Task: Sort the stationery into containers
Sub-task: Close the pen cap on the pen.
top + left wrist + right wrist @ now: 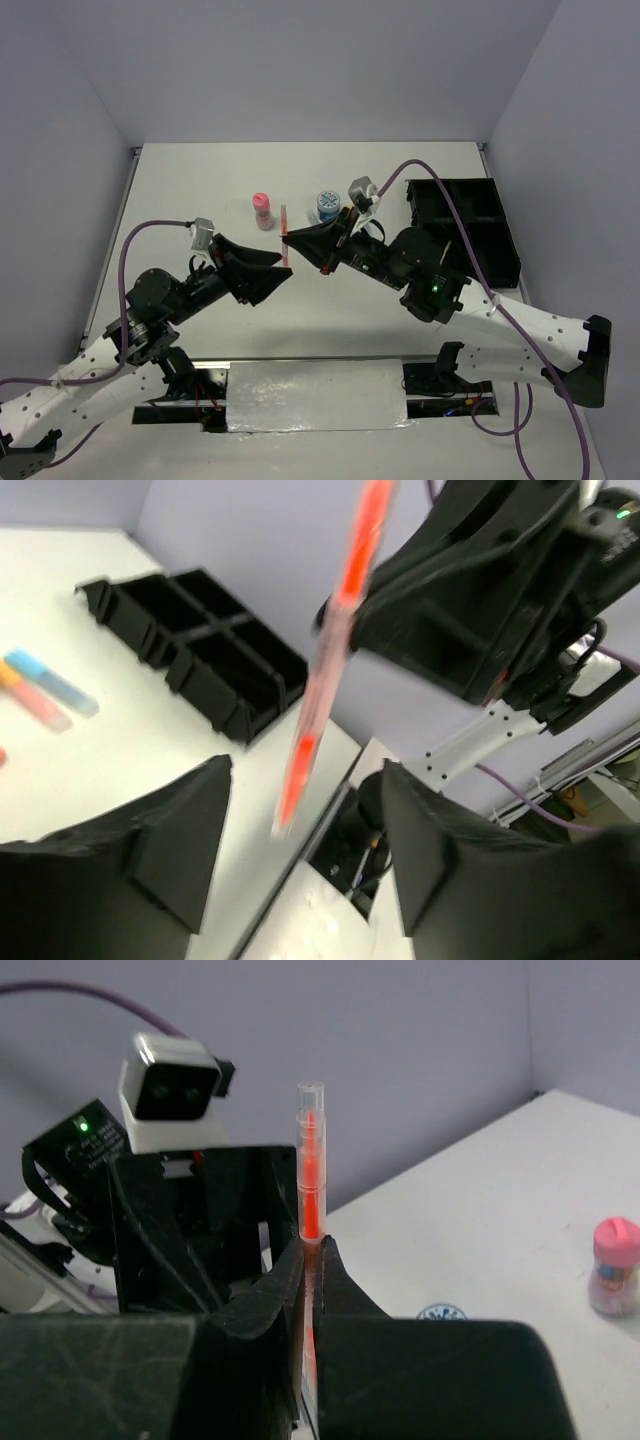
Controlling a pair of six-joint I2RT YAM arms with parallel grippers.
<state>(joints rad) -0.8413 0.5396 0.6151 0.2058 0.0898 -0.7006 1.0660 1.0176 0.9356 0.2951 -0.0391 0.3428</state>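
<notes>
The right claw (312,1260) is clamped on the middle of a thin orange pen (311,1175). The pen stands upright out of the claw's tips, held in the air above the worktop (400,180). The left claw (305,810) faces it tip to tip with its jaws apart. The pen's blurred lower end hangs in the gap and seems to touch neither finger. This looks like a mid-air hand-over, with the pen passing to the left arm.

The black organiser tray (495,215) sits at the right of the worktop, partly covered by the right arm. Every compartment that shows looks empty, so sorting is likely at an early stage. A pink bottle (262,210) and a blue-white tub (327,206) stand on the worktop beyond the claws. Two short markers (45,688) lie outside the tray.
</notes>
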